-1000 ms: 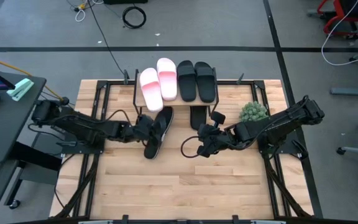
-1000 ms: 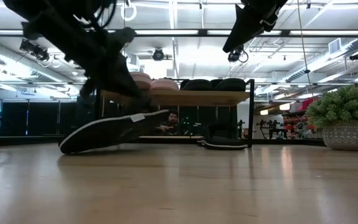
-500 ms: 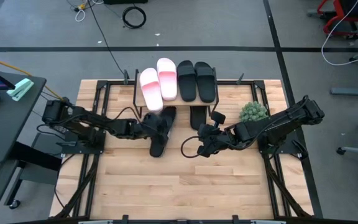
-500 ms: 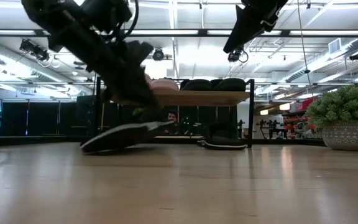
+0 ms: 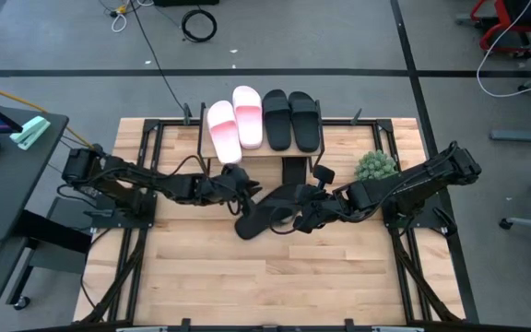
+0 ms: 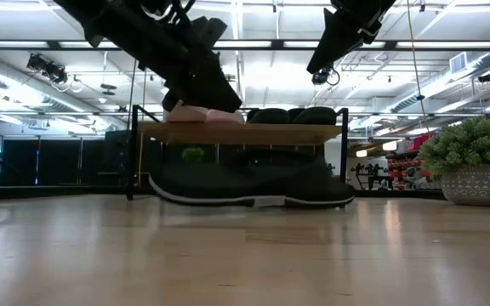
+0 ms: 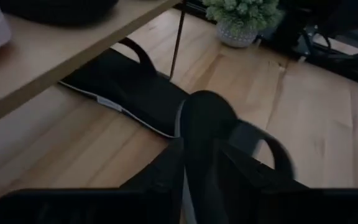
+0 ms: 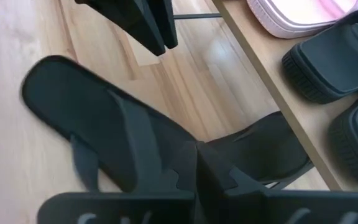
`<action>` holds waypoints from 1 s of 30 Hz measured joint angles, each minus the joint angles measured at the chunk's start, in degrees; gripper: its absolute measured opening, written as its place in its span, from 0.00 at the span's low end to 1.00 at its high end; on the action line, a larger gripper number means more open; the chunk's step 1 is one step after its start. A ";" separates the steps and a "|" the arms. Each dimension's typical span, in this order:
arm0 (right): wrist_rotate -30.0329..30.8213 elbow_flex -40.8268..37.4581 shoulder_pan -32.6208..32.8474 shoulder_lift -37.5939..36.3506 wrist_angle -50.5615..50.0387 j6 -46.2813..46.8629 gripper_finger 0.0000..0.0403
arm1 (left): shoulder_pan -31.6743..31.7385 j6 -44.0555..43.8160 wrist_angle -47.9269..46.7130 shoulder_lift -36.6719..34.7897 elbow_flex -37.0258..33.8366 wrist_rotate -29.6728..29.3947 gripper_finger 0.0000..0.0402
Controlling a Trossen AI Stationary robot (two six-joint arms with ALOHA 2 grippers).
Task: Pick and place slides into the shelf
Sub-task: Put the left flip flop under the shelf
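The loose black slide point(image 5: 270, 210) lies on the tabletop just in front of the shelf point(image 6: 253, 133), slanting between the two grippers; it also shows in the low view point(image 6: 245, 187). My left gripper point(image 5: 241, 187) hangs open above one end of it, level with the shelf's top plank point(image 6: 219, 98). My right gripper point(image 5: 304, 210) waits shut above the other end, well off the table point(image 6: 313, 66). Two pink slides point(image 5: 235, 123) and two black slides point(image 5: 290, 120) rest on the top plank. Another black slide point(image 5: 293, 171) lies on the lower level.
A small green potted plant point(image 5: 376, 166) stands on the table right of the shelf, behind my right arm. The shelf's black frame post point(image 6: 344, 153) is close to the loose slide's end. Bare wood point(image 5: 275, 277) stretches toward the near edge.
My left gripper has moved toward the table's right, risen to shelf-top height and let go of the black slide. The slide, before tilted with one end on the table, has dropped flat and turned about, now slanting across toward my right gripper.
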 joint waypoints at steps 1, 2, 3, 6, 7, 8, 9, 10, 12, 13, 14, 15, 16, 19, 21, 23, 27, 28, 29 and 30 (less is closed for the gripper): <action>-0.02 0.00 0.04 0.00 -0.02 0.00 0.02 | 0.00 -0.20 -0.42 0.00 0.00 -0.01 0.23; -0.02 0.00 0.04 0.00 -0.04 0.00 0.02 | -0.04 -0.83 -1.13 0.00 0.00 0.03 0.23; -0.04 0.00 0.04 0.00 -0.02 0.00 0.02 | -0.06 -1.83 -1.94 0.00 0.01 0.09 0.22; -0.19 0.00 0.04 0.00 -0.50 0.87 0.02 | -0.65 -4.71 -4.80 0.00 0.00 1.49 0.20; -0.51 0.00 0.04 0.00 -1.01 1.59 0.01 | -0.95 -5.15 -5.75 0.00 0.00 3.06 0.19; -1.40 0.00 0.04 0.00 -1.75 2.42 0.01 | -1.39 -5.51 -6.46 0.00 0.00 4.99 0.18; -2.77 0.00 0.04 0.00 -2.69 3.33 0.01 | -1.99 -5.73 -6.88 0.00 0.00 6.92 0.17; -4.21 -0.12 0.04 0.00 -3.49 4.34 0.01 | -2.83 -5.76 -6.99 0.00 0.00 8.36 0.15; -6.01 -1.45 -0.02 0.00 -3.60 7.26 0.01 | -4.66 -5.99 -7.28 0.00 0.00 9.21 0.12; -6.37 -2.48 -0.14 0.00 -3.58 8.52 0.01 | -5.47 -5.89 -7.33 0.00 0.00 9.35 0.11; -7.10 -3.66 -0.45 0.00 -3.63 9.82 0.01 | -6.19 -5.70 -7.38 0.00 0.00 9.39 0.09; -8.10 -4.97 -0.90 0.00 -3.43 11.28 0.01 | -6.81 -5.71 -7.47 0.00 0.00 9.37 0.07; -9.22 -6.50 -1.47 0.00 -2.76 12.83 0.01 | -7.35 -5.81 -7.87 0.00 0.00 9.31 0.05; -12.96 -12.30 -2.76 0.00 1.25 17.14 0.01 | -8.58 -7.96 -10.53 0.77 0.00 8.88 0.01; -15.54 -16.04 -3.01 0.00 5.77 19.27 0.01 | -9.19 -9.60 -13.95 1.91 -0.04 7.69 0.02; -17.58 -19.73 -3.10 0.00 11.14 21.53 0.00 | -9.35 -10.82 -14.85 3.92 -0.02 6.77 0.03; -18.02 -24.50 -3.15 0.00 14.18 26.30 0.00 | -9.01 -10.71 -12.69 7.95 -0.04 6.25 0.01; -17.86 -25.18 -3.17 0.00 14.28 27.46 0.00 | -9.01 -9.96 -11.68 8.50 -0.04 6.26 0.01; -17.94 -25.75 -3.17 0.00 14.40 28.38 0.00 | -9.04 -9.11 -10.79 8.83 -0.04 6.31 0.01; -17.93 -26.31 -3.23 0.00 14.64 28.93 0.00 | -9.05 -8.70 -9.79 9.05 -0.01 6.35 0.02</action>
